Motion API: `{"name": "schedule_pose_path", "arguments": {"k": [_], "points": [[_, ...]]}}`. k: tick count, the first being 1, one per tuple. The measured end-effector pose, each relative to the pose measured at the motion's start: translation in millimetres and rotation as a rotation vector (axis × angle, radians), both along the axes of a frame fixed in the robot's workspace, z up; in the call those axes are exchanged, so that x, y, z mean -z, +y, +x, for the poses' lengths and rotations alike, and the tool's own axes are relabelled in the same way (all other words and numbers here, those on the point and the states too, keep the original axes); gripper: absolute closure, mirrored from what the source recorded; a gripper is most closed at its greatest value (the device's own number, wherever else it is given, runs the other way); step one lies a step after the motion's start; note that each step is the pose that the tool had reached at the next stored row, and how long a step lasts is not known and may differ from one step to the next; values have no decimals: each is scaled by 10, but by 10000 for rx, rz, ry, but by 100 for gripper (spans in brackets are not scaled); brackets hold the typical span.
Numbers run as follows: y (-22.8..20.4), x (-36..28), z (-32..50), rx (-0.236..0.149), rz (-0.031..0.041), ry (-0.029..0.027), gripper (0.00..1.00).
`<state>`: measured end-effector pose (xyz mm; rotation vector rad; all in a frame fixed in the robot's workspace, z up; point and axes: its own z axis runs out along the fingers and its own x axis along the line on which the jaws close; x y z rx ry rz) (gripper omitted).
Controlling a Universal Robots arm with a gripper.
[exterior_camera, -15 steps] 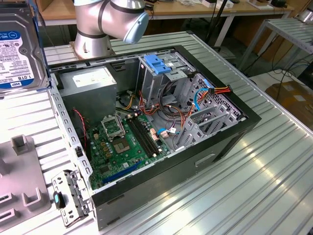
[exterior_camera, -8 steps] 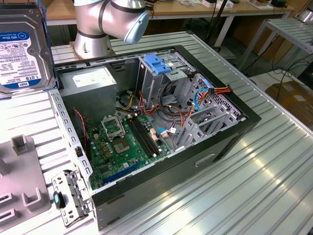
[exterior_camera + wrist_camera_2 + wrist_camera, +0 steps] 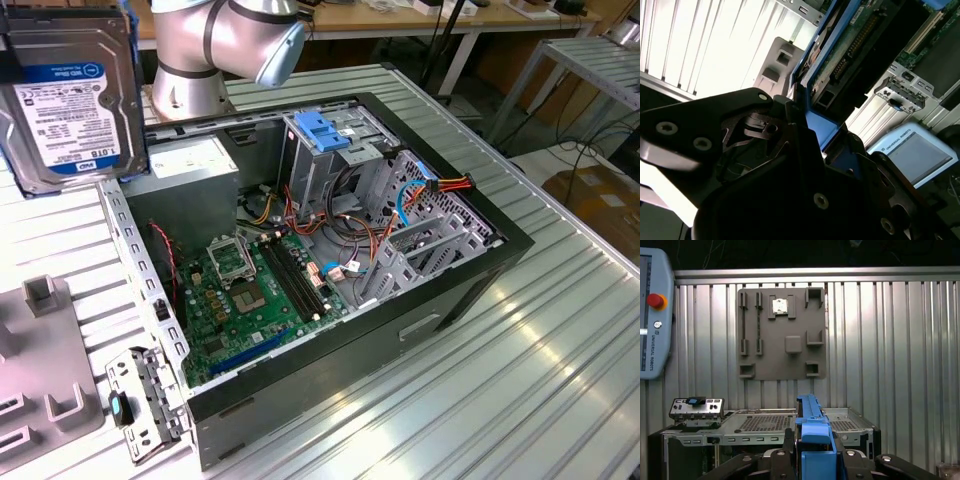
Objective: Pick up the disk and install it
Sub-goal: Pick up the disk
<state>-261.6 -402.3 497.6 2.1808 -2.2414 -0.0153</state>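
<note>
The hand (image 3: 816,449) is closed on the disk (image 3: 70,95), its dark fingers (image 3: 788,441) pressed against either side of the drive's blue side rail in the first wrist view. In the exterior view the disk is off the bench (image 3: 520,380), tilted with its white-and-blue label facing the camera. It is outside the open computer case (image 3: 470,262), which lies below the hand and toward the exterior view's right. The second wrist view shows the disk's green circuit-board underside and blue rail running out from between the hand's black links. Inside the case, away from the hand, are the motherboard (image 3: 250,290), the grey power-supply box (image 3: 185,185) and the metal drive cage with a blue latch (image 3: 325,132) on top. Beyond the hand in the first wrist view a grey fixture plate (image 3: 782,335) lies flat on the ribbed bench. A teach pendant (image 3: 652,315) sits off to one side, and a small metal bracket (image 3: 695,407) rests by the case's edge.
</note>
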Motion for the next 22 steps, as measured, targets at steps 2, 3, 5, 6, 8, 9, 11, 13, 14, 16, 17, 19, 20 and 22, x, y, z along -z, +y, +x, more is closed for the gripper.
{"name": "schedule_pose_path", "arguments": {"k": [2,3,5,6,8,9,11,13,14,16,17,19,20,22], "points": [[-1,0,61,5,0,7,63],[-1,0,102,10,0,10,63],[-1,0,156,15,0,15,63],[-2,0,201,20,-1,21,63],[-3,0,277,33,0,29,63],[-5,0,299,37,0,32,63],[-9,0,349,44,-1,37,63],[-14,0,401,51,0,42,63],[-17,0,428,54,-1,44,63],[-21,0,511,58,0,48,63],[-21,0,541,59,-1,48,63],[-21,1,622,62,-2,48,63],[-21,1,645,65,-4,49,63],[-21,2,689,76,-7,48,63]]}}
